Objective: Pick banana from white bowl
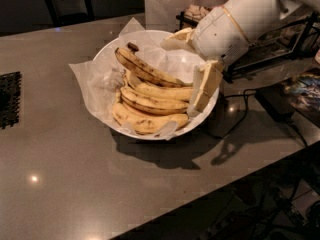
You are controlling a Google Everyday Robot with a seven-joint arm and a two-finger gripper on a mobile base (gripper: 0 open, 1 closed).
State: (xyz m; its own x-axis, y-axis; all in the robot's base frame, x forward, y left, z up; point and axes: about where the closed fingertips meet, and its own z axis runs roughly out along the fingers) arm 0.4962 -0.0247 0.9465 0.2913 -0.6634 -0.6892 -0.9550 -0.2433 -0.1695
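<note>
The white bowl sits mid-table, lined with crinkled white paper that sticks out past its rim. Several yellow bananas lie in it. The banana, the longest one, curved and brown-streaked, lies on top of the pile, running from the far left toward the right. My gripper reaches in from the upper right and hangs over the bowl's right side. It is open and empty: one finger points left above the far rim, the other finger hangs down by the right ends of the bananas.
A black wire rack stands behind my arm at the right. A black cable runs across the table near the bowl. A black mat lies at the left edge. A colourful packet is at the far right. The table's front edge runs diagonally at lower right.
</note>
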